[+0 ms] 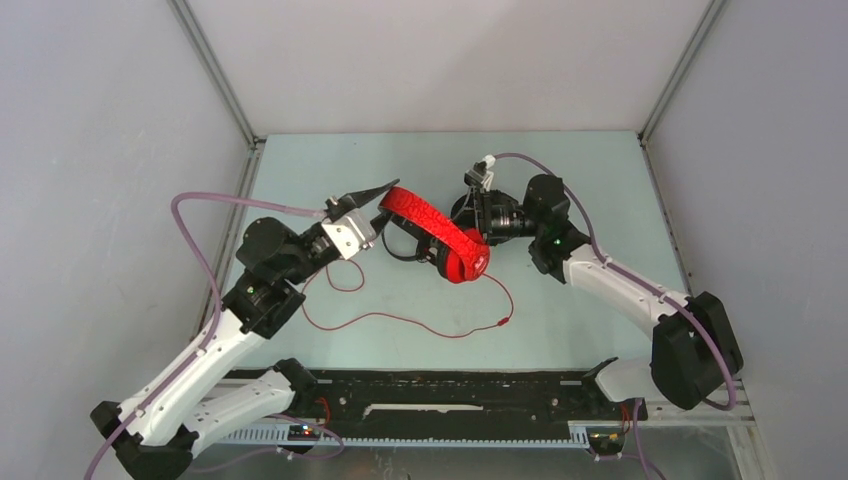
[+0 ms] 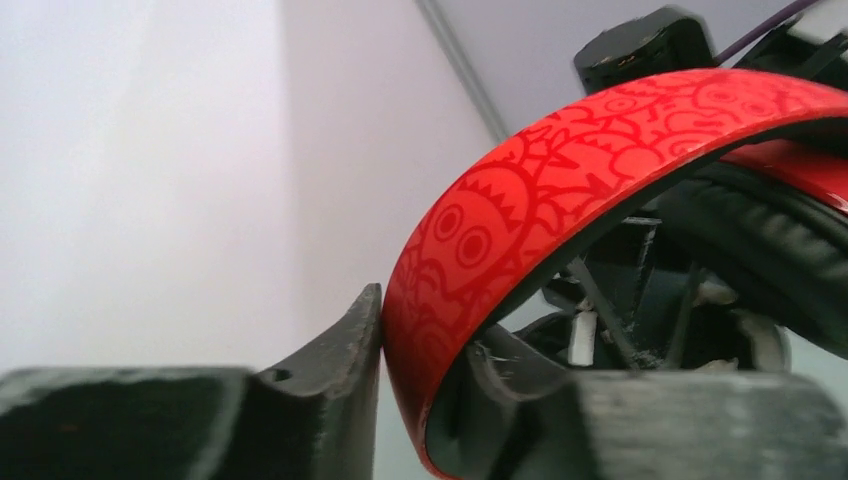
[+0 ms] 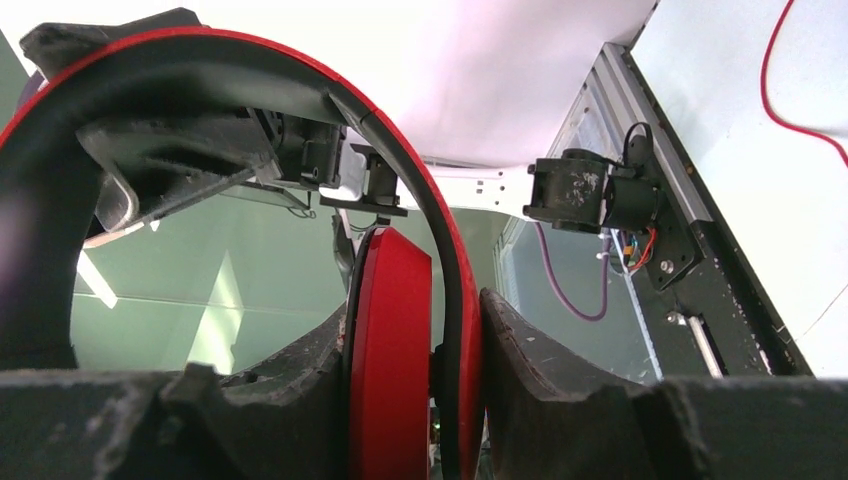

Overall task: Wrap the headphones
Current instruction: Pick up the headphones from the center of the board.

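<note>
Top external view is showing both arms bending inward, elbows out, their wrists meeting at the glossy red plastic over-ear headphones (image 1: 437, 232), which are spanning the gap between the two tools. The left gripper (image 1: 387, 203) is pointing toward its partner and clamping the curved headband; in the left wrist view its dark, rough-moulded fingers (image 2: 352, 372) are pressing either side of the smooth band, whose surface is carrying a cartoon-face pattern in darker red. The right gripper (image 3: 415, 390) is squeezing the flat red ear cup and the band's end together between its black tapered fingers (image 3: 530, 350). A thin red cable (image 1: 400, 318) is trailing in loose loops below the left tool, lying on the pale green tabletop (image 1: 580, 180).
</note>
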Available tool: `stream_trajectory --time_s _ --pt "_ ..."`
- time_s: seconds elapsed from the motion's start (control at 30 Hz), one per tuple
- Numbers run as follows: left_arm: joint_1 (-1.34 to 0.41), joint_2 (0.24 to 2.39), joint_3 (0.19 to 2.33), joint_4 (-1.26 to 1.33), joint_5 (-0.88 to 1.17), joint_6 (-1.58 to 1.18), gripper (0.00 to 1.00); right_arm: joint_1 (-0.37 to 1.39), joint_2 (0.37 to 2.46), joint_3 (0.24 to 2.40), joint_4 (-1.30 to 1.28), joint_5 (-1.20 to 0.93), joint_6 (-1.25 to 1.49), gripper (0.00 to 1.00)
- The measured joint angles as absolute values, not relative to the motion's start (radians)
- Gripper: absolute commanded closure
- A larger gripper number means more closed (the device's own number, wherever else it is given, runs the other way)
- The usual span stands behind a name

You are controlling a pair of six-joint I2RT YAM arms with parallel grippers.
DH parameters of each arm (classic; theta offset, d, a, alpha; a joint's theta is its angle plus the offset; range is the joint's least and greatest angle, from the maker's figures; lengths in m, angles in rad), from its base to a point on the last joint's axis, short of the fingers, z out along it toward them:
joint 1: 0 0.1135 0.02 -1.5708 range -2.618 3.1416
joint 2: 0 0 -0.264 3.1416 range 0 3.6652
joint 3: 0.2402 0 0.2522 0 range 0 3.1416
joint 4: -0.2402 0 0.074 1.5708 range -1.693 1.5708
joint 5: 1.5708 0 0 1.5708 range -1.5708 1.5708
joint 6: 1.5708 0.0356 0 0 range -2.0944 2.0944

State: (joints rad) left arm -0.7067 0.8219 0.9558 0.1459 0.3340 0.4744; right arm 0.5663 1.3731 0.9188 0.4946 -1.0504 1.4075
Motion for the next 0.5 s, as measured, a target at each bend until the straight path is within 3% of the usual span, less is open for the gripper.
stream_trajectory --time_s 0.17,0.3,0.5 --pt "-0.705 0.824 0.956 0.160 0.288 0.502 0.98 0.577 1.375 0.917 0.494 -1.058 1.417 0.65" --pt "-0.706 0.827 0.956 0.155 0.249 0.494 1.00 0.571 1.355 0.917 0.451 -1.037 1.382 0.42" --pt "-0.711 0.823 0.958 0.012 0.129 0.461 1.00 0.462 1.247 0.917 0.365 -0.944 1.286 0.27"
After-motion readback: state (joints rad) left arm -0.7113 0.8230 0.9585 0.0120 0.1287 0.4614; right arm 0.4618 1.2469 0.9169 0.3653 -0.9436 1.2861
